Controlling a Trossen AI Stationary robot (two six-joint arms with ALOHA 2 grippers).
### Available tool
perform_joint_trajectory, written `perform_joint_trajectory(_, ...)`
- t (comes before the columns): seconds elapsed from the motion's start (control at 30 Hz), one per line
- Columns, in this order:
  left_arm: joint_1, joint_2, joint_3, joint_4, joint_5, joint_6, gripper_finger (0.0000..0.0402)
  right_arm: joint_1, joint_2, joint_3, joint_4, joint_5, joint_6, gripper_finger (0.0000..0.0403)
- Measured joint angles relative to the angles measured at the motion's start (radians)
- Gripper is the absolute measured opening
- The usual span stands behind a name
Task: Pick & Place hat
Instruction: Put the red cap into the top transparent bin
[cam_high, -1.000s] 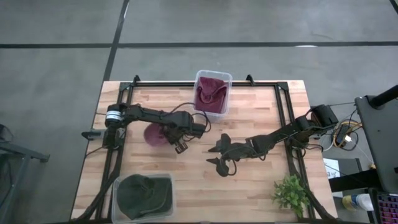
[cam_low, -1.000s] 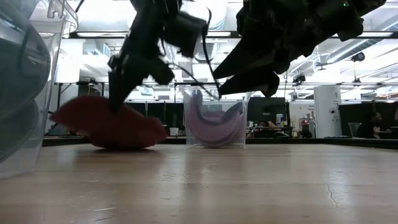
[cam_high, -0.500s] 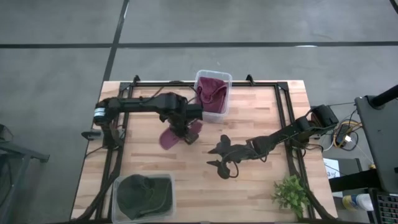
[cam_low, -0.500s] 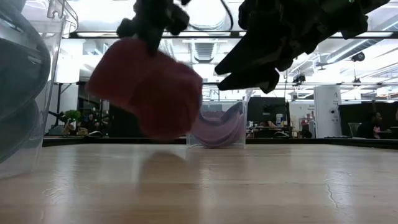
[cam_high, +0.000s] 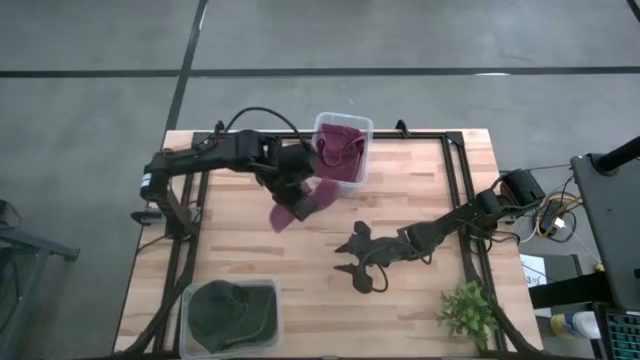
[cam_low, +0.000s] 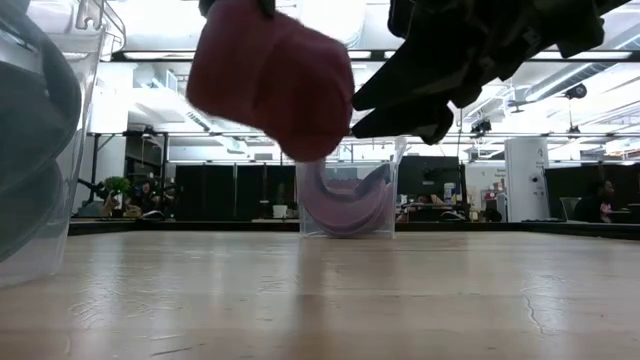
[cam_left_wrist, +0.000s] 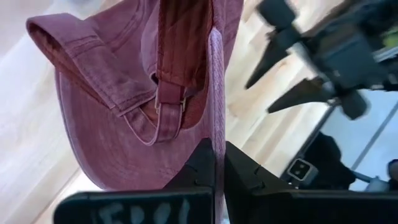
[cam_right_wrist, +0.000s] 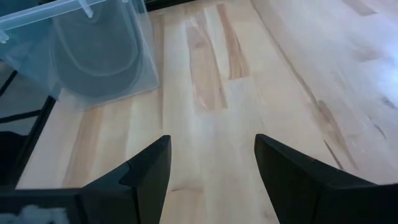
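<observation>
Maroon hat held aloft by left gripper near the far-edge bin.

The left gripper (cam_left_wrist: 214, 163) has its jaws clamped on the fabric of the maroon hat (cam_high: 300, 203), a soft washed-cotton cap with stitched strap and metal buckle, hanging clear above the wooden desk (cam_high: 420, 300) just beside the clear plastic bin (cam_high: 343, 150) at the far edge, which holds another maroon hat. The right gripper (cam_right_wrist: 211, 171) hovers mid-desk, jaws apart. A second clear bin (cam_high: 232, 315) at the near left corner holds a dark green hat (cam_high: 228, 308), partly cut off in the low view.
</observation>
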Motion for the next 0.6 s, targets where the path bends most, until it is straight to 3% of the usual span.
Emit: perform_joint_trajectory(0.6,0.0,-0.004,0.101,0.101,-0.015,0.091,0.0007,0.035,0.0,0.0,0.005,0.004,-0.166,0.0224)
